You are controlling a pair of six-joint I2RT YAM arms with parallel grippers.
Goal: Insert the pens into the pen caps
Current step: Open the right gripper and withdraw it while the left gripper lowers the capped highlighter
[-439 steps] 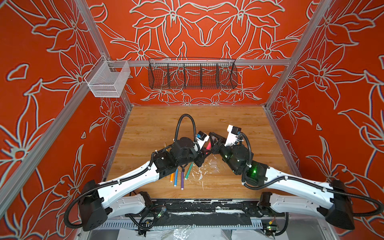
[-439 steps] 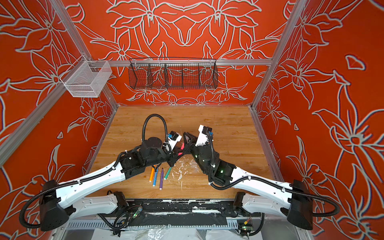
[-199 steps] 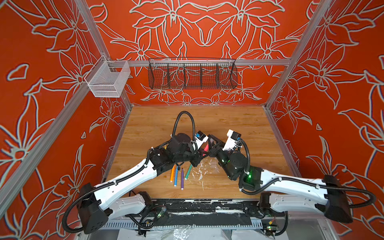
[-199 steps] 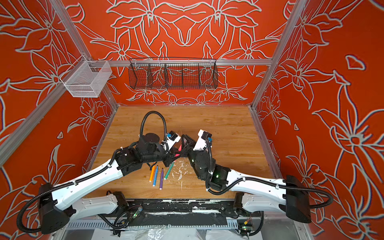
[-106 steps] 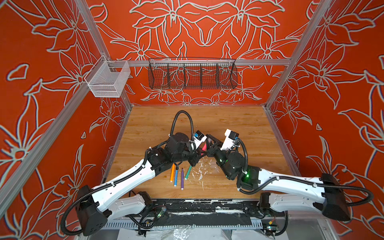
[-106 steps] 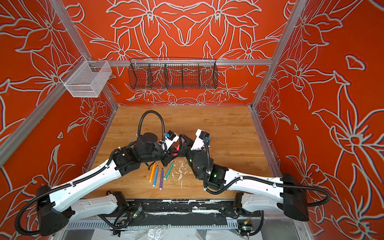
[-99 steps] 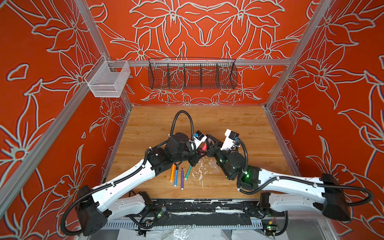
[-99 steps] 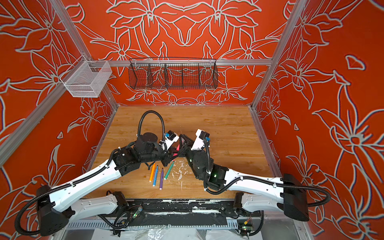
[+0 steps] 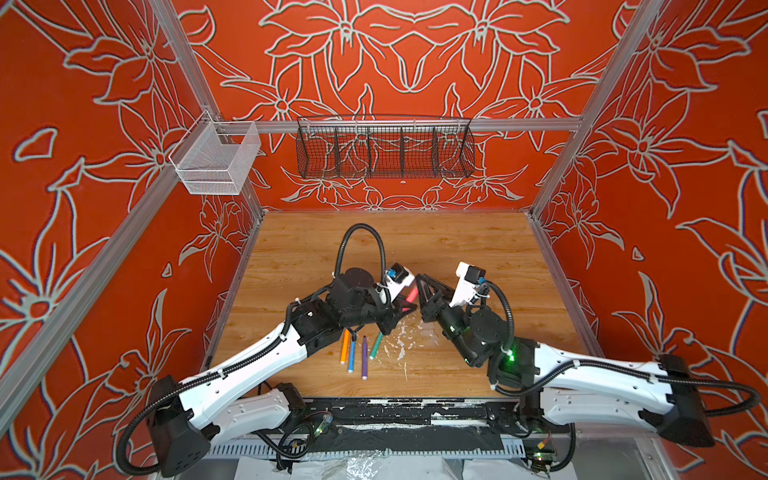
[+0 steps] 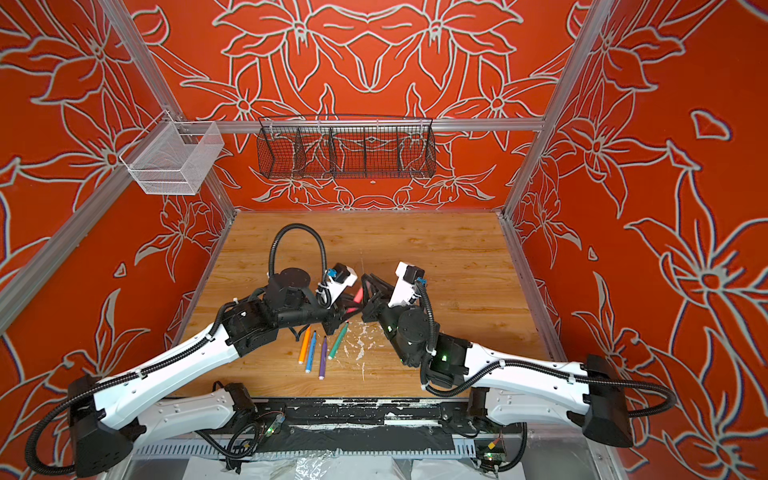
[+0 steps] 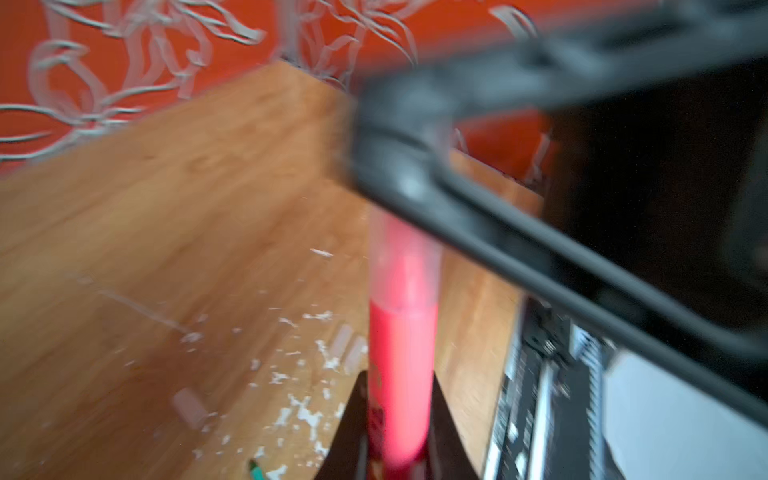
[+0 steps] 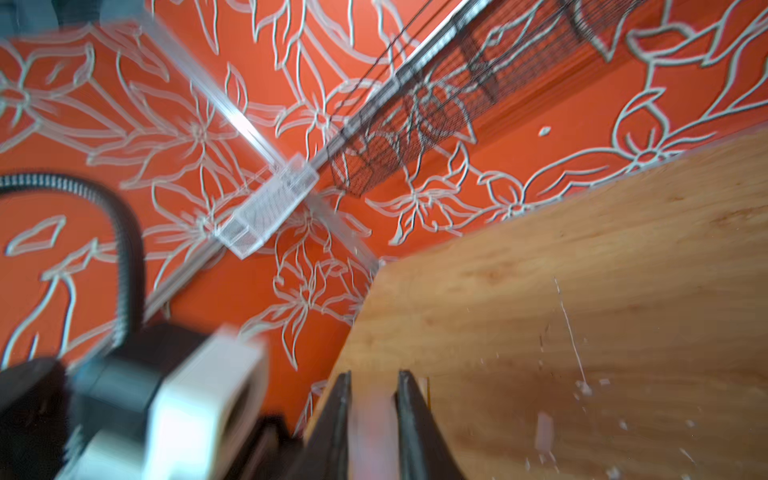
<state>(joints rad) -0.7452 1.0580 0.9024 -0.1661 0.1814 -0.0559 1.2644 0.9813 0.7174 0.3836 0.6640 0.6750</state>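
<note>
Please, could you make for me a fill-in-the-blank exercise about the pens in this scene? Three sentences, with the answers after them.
1. The left gripper is shut on the ____ felt-tip pen, which wears a clear plastic cap.
2. ____ other thin felt-tip pens lie loose on the wooden table.
3. In both top views, the purple pen lies between the blue pen and the ____ one.
Missing words: red-pink; four; green.
</note>
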